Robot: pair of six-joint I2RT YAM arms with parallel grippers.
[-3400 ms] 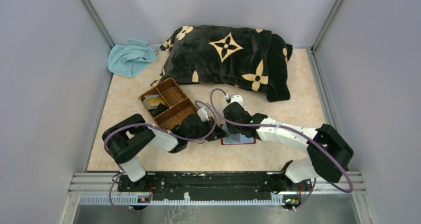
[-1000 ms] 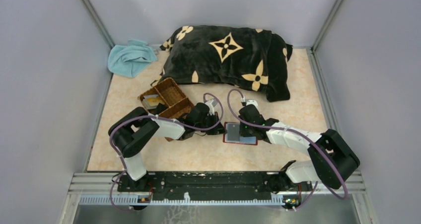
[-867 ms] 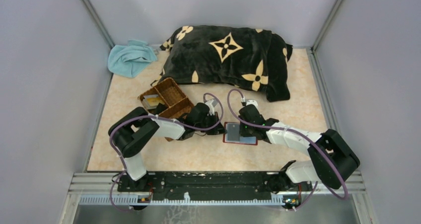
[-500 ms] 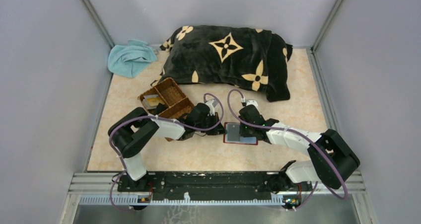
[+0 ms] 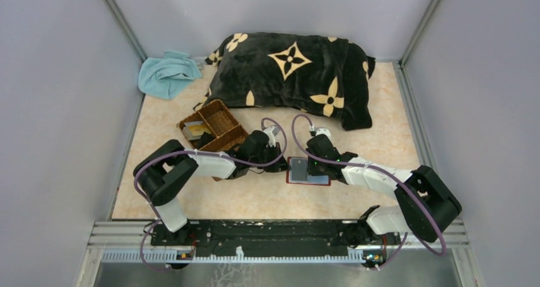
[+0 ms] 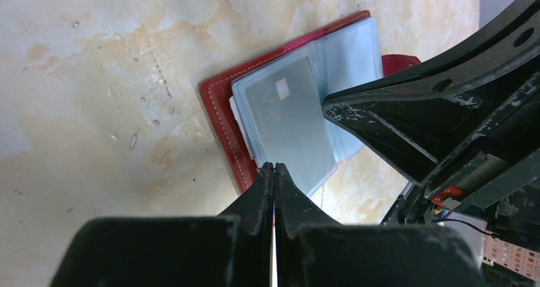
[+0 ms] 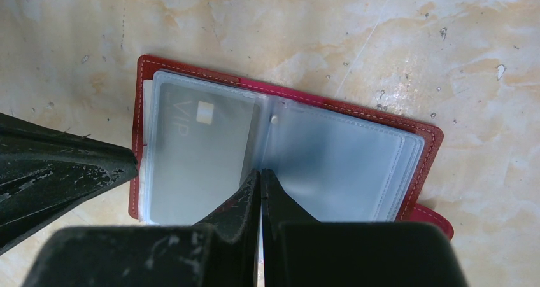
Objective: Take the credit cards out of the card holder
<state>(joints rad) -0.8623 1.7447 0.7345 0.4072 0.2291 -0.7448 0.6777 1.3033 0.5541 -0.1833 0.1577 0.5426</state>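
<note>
A red card holder (image 5: 316, 181) lies open on the beige table, its clear sleeves showing. A grey VIP card (image 6: 290, 121) sits in the left sleeve, also seen as the card (image 7: 191, 147) in the right wrist view. My left gripper (image 6: 274, 166) is shut, tips at the holder's (image 6: 220, 109) left edge by the card's lower corner; nothing shows between the fingers. My right gripper (image 7: 260, 171) is shut, tips down on the sleeves beside the spine of the holder (image 7: 356, 109). From above, the left gripper (image 5: 282, 165) and right gripper (image 5: 313, 167) flank the holder.
A wicker basket (image 5: 224, 117) with dividers stands just behind the left arm, with a few cards inside. A black pillow (image 5: 293, 70) with tan flowers fills the back, and a blue cloth (image 5: 167, 74) lies at the back left. Grey walls close three sides.
Since 3.4 s ago both grippers came down lower at the holder, and the right one closed. Over the last second only the left arm's elbow shifted slightly left.
</note>
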